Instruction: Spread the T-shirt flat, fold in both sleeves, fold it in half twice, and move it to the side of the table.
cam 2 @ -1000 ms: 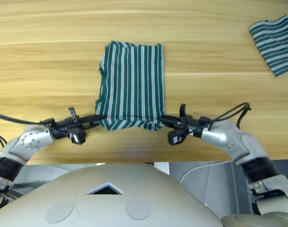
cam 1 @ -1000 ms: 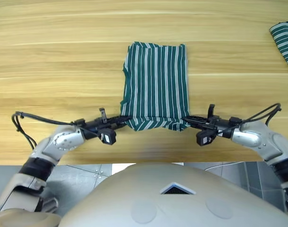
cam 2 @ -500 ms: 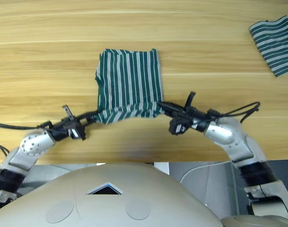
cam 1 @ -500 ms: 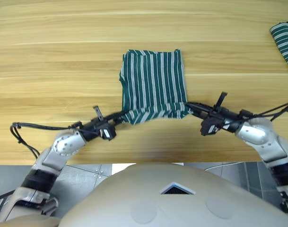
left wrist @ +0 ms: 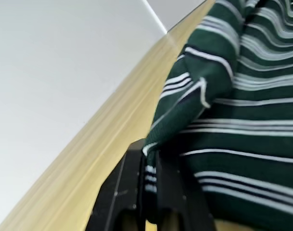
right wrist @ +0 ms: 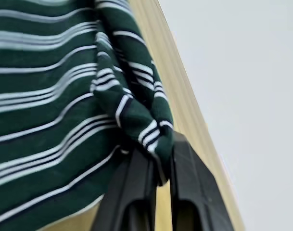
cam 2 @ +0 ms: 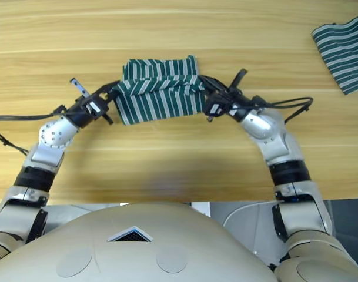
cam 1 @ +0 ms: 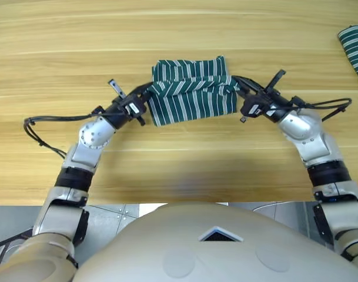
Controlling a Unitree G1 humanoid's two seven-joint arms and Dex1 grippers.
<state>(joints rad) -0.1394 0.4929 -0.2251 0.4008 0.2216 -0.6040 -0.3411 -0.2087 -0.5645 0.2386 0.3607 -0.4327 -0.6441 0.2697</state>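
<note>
Swung forward since a second ago, lifting the near hem of the T-shirt over its far half, mid tabletop, left claw and right claw each pinched tight on a corner; risks a skewed fold should either corner slip.

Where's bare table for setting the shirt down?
Free: table left of the left gripper; far strip beyond the T-shirt; near strip along the front edge. Crowded: centre, around the right gripper too; far right corner holds a striped cloth.
</note>
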